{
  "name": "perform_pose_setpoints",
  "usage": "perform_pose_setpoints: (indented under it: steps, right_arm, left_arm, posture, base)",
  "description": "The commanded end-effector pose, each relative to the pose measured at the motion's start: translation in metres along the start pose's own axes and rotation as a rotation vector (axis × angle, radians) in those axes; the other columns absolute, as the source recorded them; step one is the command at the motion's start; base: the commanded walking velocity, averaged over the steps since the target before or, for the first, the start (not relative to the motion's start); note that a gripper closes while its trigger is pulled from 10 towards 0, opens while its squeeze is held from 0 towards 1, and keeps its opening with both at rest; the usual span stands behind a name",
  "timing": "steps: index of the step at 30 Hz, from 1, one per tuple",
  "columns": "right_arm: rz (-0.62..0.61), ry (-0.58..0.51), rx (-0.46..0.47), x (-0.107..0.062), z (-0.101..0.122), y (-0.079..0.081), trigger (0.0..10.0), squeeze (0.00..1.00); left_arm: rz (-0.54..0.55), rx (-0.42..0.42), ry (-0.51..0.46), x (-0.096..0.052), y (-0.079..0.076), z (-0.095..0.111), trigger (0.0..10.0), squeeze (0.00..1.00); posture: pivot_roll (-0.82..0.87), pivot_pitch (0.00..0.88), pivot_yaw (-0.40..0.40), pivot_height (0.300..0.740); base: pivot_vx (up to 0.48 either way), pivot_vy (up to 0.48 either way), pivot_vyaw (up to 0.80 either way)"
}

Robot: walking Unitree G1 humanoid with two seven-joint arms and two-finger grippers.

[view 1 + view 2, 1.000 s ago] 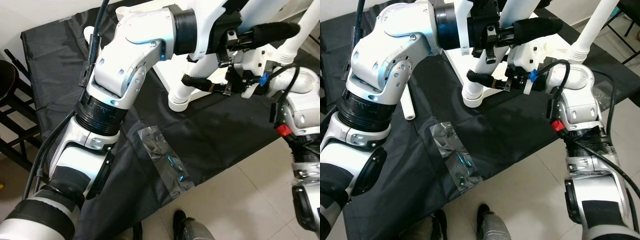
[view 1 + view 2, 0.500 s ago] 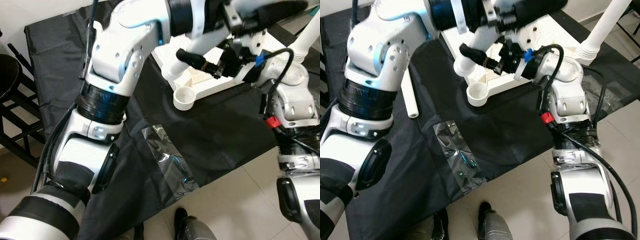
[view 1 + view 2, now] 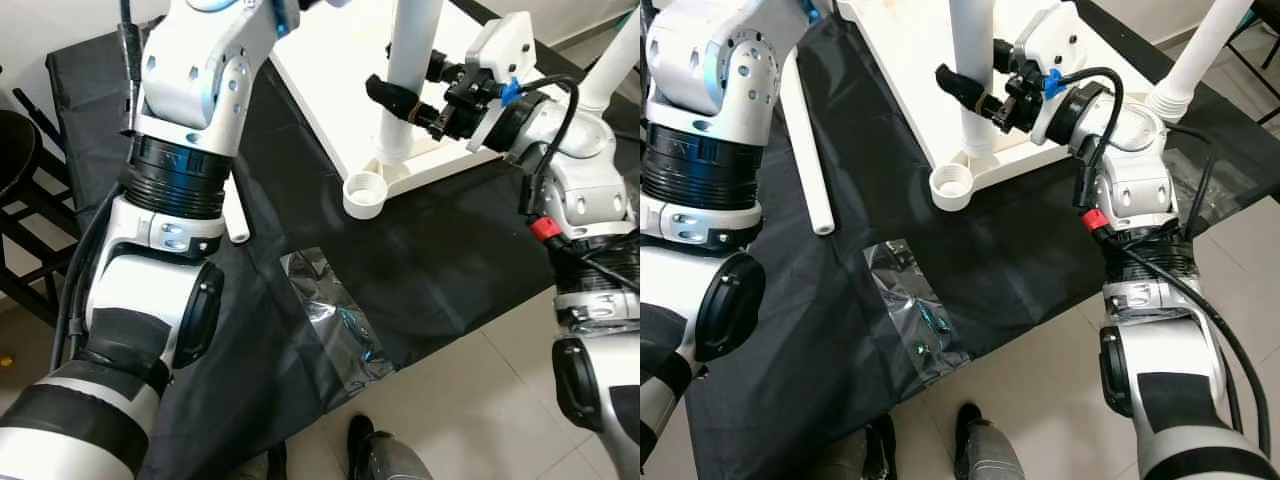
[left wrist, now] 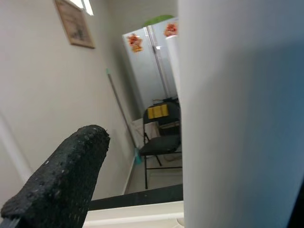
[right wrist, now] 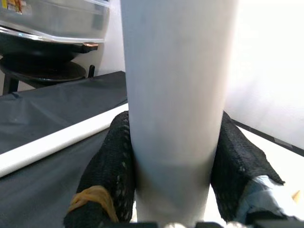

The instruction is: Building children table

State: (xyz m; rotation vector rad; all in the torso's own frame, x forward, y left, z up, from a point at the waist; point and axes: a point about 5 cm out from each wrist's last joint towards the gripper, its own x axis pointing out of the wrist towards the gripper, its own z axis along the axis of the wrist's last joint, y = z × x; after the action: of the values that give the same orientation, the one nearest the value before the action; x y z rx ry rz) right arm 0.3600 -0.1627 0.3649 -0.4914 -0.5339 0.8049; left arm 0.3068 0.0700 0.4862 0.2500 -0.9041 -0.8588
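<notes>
Right gripper [image 3: 975, 95]: jaws clamped on both sides of the upright white leg [image 3: 972, 60].
Leg: held outside the near corner socket of the white tabletop [image 3: 330, 60], which lies on the black sheet [image 3: 420, 270].
Left gripper [image 4: 61, 175]: beside that leg; jaw state unclear.
Loose tube [image 3: 805, 150]: lies left on the sheet.

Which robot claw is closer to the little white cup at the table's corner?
The right. The right claw grips the upright white leg just above the white cup. The left claw is higher up beside that leg, farther from the cup.
</notes>
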Motion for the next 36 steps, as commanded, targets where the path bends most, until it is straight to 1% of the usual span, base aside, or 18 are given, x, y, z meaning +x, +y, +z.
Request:
perform_pose_setpoints:
  steps: [1, 5, 6, 7, 8, 9, 12, 14, 18, 22, 25, 27, 29, 31, 32, 34, 35, 36]
  right_arm:
    - [-0.026, -0.015, -0.005, -0.004, 0.004, -0.005, 0.0, 0.00]
    - [-0.031, -0.013, -0.004, -0.003, 0.004, -0.006, 0.0, 0.00]
    - [-0.042, -0.014, 0.000, -0.002, 0.004, -0.006, 0.0, 0.00]
    - [-0.042, -0.014, 0.000, -0.002, 0.004, -0.006, 0.0, 0.00]
    - [-0.102, -0.021, 0.009, -0.001, 0.006, -0.014, 0.0, 0.00]
    - [-0.167, -0.035, 0.023, -0.001, 0.008, -0.022, 0.0, 0.00]
    - [-0.167, -0.035, 0.023, -0.001, 0.008, -0.022, 0.0, 0.00]
    - [-0.309, -0.124, 0.083, -0.004, 0.020, -0.040, 0.0, 0.00]
    - [-0.396, -0.230, 0.150, -0.006, 0.032, -0.050, 0.0, 0.00]
    - [-0.417, -0.268, 0.184, -0.006, 0.034, -0.052, 0.0, 0.00]
    - [-0.353, -0.348, 0.337, 0.002, 0.030, -0.041, 0.0, 0.00]
    - [-0.255, -0.335, 0.392, 0.010, 0.020, -0.025, 0.0, 0.00]
    - [-0.255, -0.335, 0.392, 0.010, 0.020, -0.025, 0.0, 0.00]
    - [-0.208, -0.326, 0.408, 0.013, 0.015, -0.016, 0.0, 0.00]
    - [-0.145, -0.317, 0.445, 0.016, 0.010, -0.008, 1.5, 0.00]
    - [-0.145, -0.317, 0.445, 0.016, 0.010, -0.008, 1.5, 0.00]
    - [-0.084, -0.318, 0.487, 0.019, 0.007, -0.002, 10.0, 0.00]
    - [-0.084, -0.318, 0.487, 0.019, 0.007, -0.002, 10.0, 0.00]
  left_arm:
    - [0.073, 0.045, -0.051, -0.023, 0.026, 0.015, 10.0, 1.00]
    - [0.067, 0.051, -0.067, -0.032, 0.034, 0.020, 10.0, 1.00]
    - [0.015, 0.027, -0.071, -0.035, 0.033, 0.020, 10.0, 0.34]
    - [0.015, 0.027, -0.071, -0.035, 0.033, 0.020, 10.0, 0.34]
    - [-0.068, -0.028, -0.078, -0.029, 0.019, 0.016, 10.0, 0.00]
    - [-0.125, -0.085, -0.086, -0.026, 0.008, 0.012, 10.0, 0.00]
    - [-0.125, -0.085, -0.086, -0.026, 0.008, 0.012, 10.0, 0.00]
    - [-0.188, -0.250, -0.141, -0.022, -0.009, 0.010, 10.0, 0.00]
    - [-0.141, -0.400, -0.213, -0.022, -0.005, 0.013, 10.0, 0.00]
    - [-0.094, -0.414, -0.209, -0.024, 0.002, 0.013, 10.0, 0.00]
    - [0.144, -0.389, 0.021, -0.039, 0.034, -0.019, 10.0, 0.00]
    - [0.191, -0.399, 0.256, -0.054, 0.039, -0.054, 10.0, 0.00]
    - [0.191, -0.399, 0.256, -0.054, 0.039, -0.054, 10.0, 0.00]
    - [0.173, -0.432, 0.351, -0.060, 0.034, -0.071, 10.0, 0.00]
    - [0.145, -0.538, 0.442, -0.128, -0.005, -0.110, 10.0, 0.00]
    - [0.145, -0.538, 0.442, -0.128, -0.005, -0.110, 10.0, 0.00]
    - [0.079, -0.636, 0.522, -0.181, -0.062, -0.125, 10.0, 0.00]
    - [0.079, -0.636, 0.522, -0.181, -0.062, -0.125, 10.0, 0.00]
  posture:
    - [0.03, 0.286, -0.010, 0.740]
    - [0.03, 0.285, -0.010, 0.740]
    - [0.02, 0.282, -0.011, 0.740]
    - [0.02, 0.282, -0.011, 0.740]
    - [0.02, 0.281, -0.010, 0.740]
    - [0.02, 0.281, -0.011, 0.740]
    - [0.02, 0.281, -0.011, 0.740]
    - [0.02, 0.283, -0.010, 0.740]
    - [0.01, 0.283, -0.009, 0.740]
    - [0.01, 0.284, -0.009, 0.740]
    - [0.01, 0.294, -0.010, 0.740]
    - [0.01, 0.301, -0.009, 0.740]
    - [0.01, 0.301, -0.009, 0.740]
    - [0.01, 0.315, -0.011, 0.740]
    - [0.01, 0.324, -0.009, 0.740]
    - [0.01, 0.324, -0.009, 0.740]
    - [0.00, 0.338, -0.009, 0.740]
    - [0.00, 0.338, -0.009, 0.740]
  base:
    - [0.000, 0.000, 0.00]
    - [0.000, 0.000, 0.00]
    - [0.000, 0.000, 0.00]
    - [0.000, 0.000, 0.00]
    - [0.000, 0.000, 0.00]
    - [0.000, 0.000, 0.00]
    - [0.000, 0.000, 0.00]
    - [0.000, 0.000, 0.00]
    - [0.000, 0.000, 0.00]
    - [0.000, 0.000, 0.00]
    - [0.000, 0.000, 0.00]
    - [0.000, 0.000, 0.00]
    - [0.000, 0.000, 0.00]
    - [0.000, 0.000, 0.00]
    - [0.000, 0.000, 0.00]
    - [0.000, 0.000, 0.00]
    - [0.000, 0.000, 0.00]
    - [0.000, 0.000, 0.00]
